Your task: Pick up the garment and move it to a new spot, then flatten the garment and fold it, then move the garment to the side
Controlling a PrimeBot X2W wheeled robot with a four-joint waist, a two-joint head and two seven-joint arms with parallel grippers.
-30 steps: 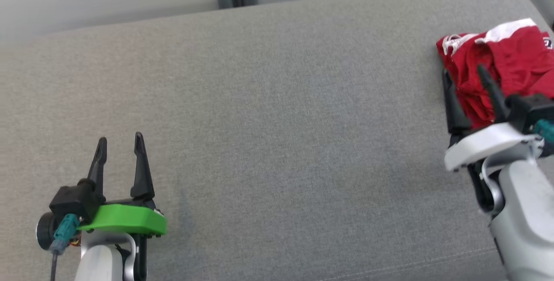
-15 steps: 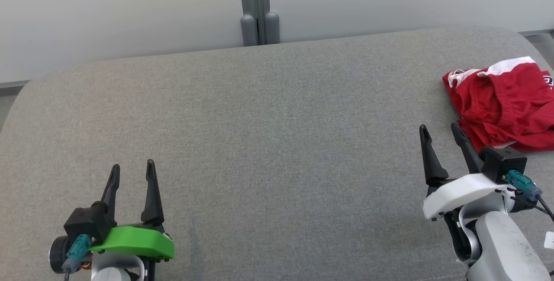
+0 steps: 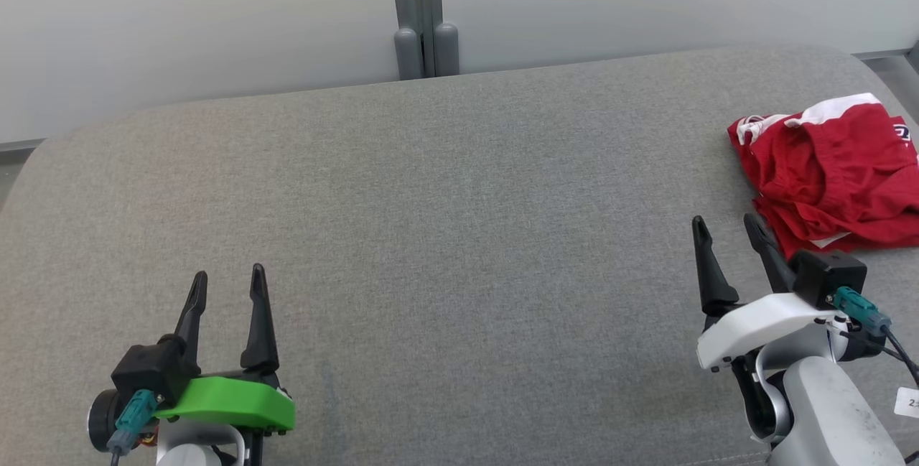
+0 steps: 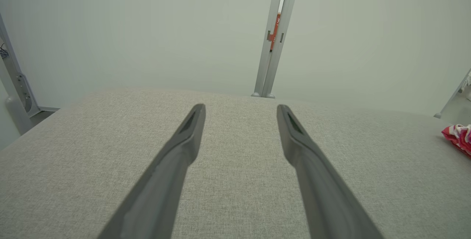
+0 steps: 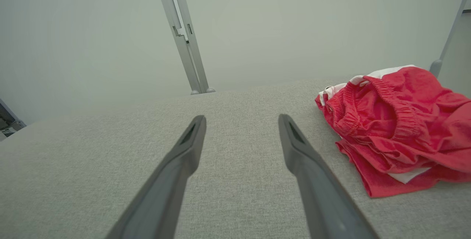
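Grey woven upholstery (image 3: 459,236) spreads wide beneath both claws. A red garment (image 3: 826,164) with white trim lies crumpled on it, just ahead of the right claw (image 3: 724,220) and to its outer side. It does not touch that claw and is well apart from the left claw (image 3: 229,272). Each claw has its fingers spread apart, holding nothing. The cloth looks light, soft and floppy. Its gathered elastic waistband (image 5: 390,99), on the side facing the right claw, seems the firmest place to pinch.
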